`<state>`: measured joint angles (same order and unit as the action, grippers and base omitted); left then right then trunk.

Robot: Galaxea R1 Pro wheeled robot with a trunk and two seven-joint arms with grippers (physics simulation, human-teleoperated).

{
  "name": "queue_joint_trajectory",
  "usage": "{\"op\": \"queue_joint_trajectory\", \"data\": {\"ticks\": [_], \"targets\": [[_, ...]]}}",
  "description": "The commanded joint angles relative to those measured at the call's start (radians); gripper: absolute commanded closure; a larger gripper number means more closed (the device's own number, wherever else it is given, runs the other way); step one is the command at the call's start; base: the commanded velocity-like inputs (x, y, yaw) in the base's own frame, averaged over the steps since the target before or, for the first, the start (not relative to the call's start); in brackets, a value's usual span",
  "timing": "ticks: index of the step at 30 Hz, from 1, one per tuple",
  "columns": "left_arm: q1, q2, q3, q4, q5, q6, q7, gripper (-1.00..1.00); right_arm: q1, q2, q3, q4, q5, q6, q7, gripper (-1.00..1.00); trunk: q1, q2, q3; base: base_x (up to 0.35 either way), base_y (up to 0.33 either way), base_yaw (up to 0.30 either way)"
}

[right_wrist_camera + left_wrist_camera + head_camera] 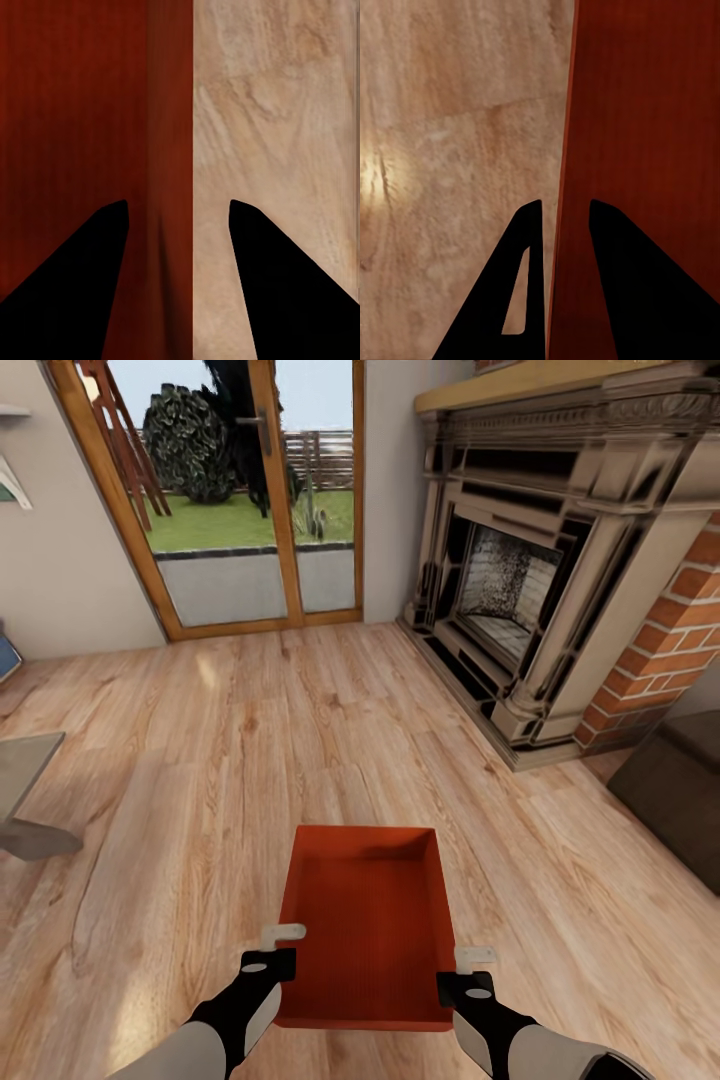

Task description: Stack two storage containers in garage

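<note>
Progress: early. One bin [367,920] is in view, in the living room, over the wood floor [200,780] in front of the robot, near the fireplace [530,580] and the glass door [250,490]. Garage not in view, so no placing or stacking is done; hauling both bins is left, as I judge it.

Left gripper [283,950] straddles the bin's left wall; in the left wrist view the fingers [529,285] sit close on either side of the thin wall, pinching it. Right gripper [462,973] straddles the right wall; its fingers [90,277] stand wider, and contact cannot be told.

Contents: bin is empty, ribbed bottom bare. Whether it rests on the floor or is lifted cannot be told.
</note>
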<state>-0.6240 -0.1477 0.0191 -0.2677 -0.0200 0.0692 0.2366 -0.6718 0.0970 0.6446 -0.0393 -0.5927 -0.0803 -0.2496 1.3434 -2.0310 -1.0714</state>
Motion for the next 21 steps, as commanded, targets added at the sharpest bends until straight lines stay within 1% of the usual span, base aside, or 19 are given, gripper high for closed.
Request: {"op": "queue_joint_trajectory", "data": {"ticks": [1,21], "targets": [[0.000,0.005,0.010,-0.005,-0.018,0.007,0.006,1.00,0.000,0.000,0.001,0.006,-0.019,-0.004,-0.002,1.00,-0.004,0.007,0.003,0.000,0.000,0.000],[0.000,0.005,0.010,-0.005,-0.017,0.007,0.006,1.00,0.000,0.000,0.001,0.006,-0.019,-0.005,-0.002,1.00,-0.081,0.147,0.065,0.000,0.000,0.000]]}}
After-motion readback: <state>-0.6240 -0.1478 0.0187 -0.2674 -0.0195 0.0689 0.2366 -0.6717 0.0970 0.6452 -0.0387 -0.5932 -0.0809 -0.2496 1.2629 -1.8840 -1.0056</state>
